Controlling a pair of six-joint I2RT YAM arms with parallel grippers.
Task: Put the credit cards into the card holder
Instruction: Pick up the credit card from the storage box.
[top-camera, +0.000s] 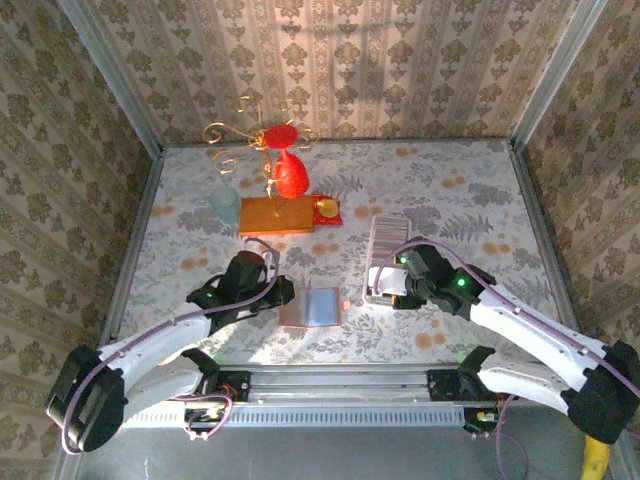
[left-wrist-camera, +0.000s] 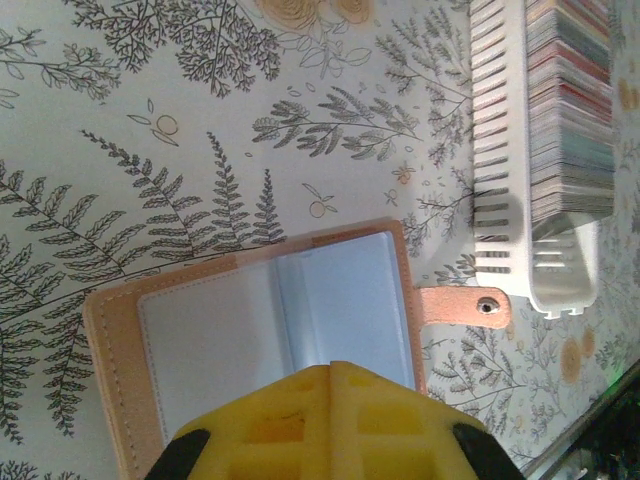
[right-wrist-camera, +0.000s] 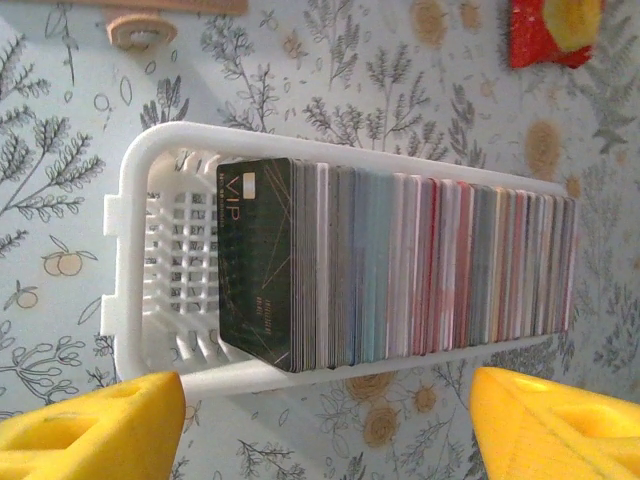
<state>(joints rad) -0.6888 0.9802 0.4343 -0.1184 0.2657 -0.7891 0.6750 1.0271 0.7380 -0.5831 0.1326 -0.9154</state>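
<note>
Near the front middle of the tabletop (top-camera: 470, 190), the card holder (top-camera: 312, 306) lies open.
Its clear pockets face up and its snap tab points toward the white tray (right-wrist-camera: 150, 200) at its 2 o'clock, where the credit cards (right-wrist-camera: 430, 265) stand packed on edge, a dark VIP card nearest. The left gripper (left-wrist-camera: 330, 385) sits at the holder's 9 o'clock edge, jaws together. The right gripper (right-wrist-camera: 327, 400) hovers over the tray's near end, jaws wide apart. An orange wooden block (top-camera: 278, 215) stands at 11 o'clock.
</note>
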